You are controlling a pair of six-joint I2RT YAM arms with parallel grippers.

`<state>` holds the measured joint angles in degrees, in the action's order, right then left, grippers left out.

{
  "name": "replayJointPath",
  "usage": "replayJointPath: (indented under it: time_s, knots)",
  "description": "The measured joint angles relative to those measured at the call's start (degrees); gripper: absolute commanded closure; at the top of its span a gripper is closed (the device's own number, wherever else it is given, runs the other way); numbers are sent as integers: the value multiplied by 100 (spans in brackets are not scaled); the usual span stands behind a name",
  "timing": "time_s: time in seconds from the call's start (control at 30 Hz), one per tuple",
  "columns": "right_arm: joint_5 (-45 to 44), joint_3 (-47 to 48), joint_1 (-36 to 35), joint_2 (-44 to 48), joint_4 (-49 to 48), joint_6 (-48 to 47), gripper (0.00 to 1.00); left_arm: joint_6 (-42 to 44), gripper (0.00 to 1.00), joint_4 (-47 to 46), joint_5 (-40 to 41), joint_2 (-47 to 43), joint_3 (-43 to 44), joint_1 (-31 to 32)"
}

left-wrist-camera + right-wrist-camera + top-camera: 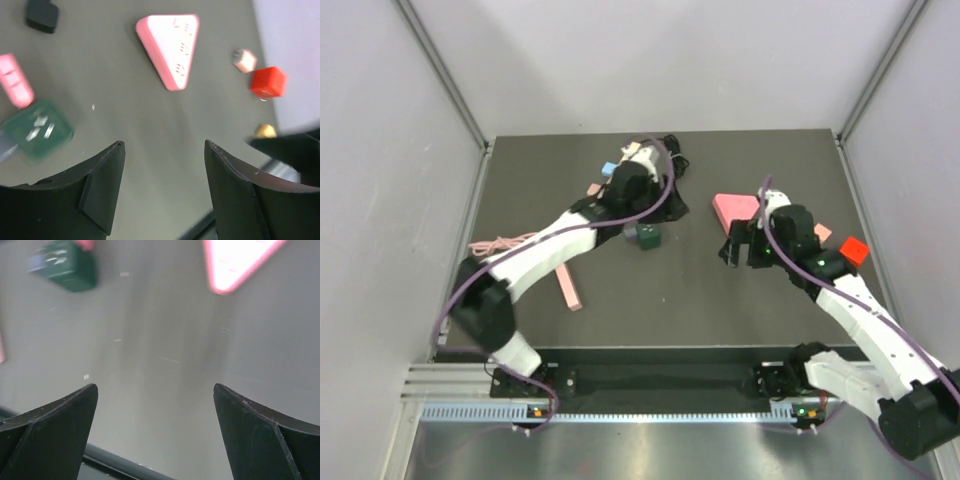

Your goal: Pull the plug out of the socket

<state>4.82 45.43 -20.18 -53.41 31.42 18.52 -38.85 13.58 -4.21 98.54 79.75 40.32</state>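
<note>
The pink triangular block lies flat on the dark mat with its holes bare. The green socket lies apart from it to the left, the grey plug still in its left side. My left gripper hovers open just above and beside the socket, with only mat between its fingers. Just below the pink block's near corner, my right gripper stands wide open and holds nothing.
A red cube and a small pale block sit right of the pink triangular block. A pink strip and a pink cable lie at the left. Black pieces and small blocks sit at the back.
</note>
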Motion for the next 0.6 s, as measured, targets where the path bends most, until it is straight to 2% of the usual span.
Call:
replayJointPath:
  time_s: [0.13, 0.23, 0.4, 0.6]
  knots:
    - [28, 83, -730, -586, -476, -57, 0, -15, 31, -105, 63, -1792, -1224, -118]
    - [-61, 282, -1329, -1366, -850, -129, 0, -39, 31, -31, 76, -2758, -1912, -402]
    - [-142, 925, -1886, -2677, -1357, -306, 0, -107, 32, 348, 258, -3764, -2734, -986]
    - [-166, 1858, -2004, -4030, -1862, -719, 0, -195, 32, 678, 282, -4474, -3353, -1198]
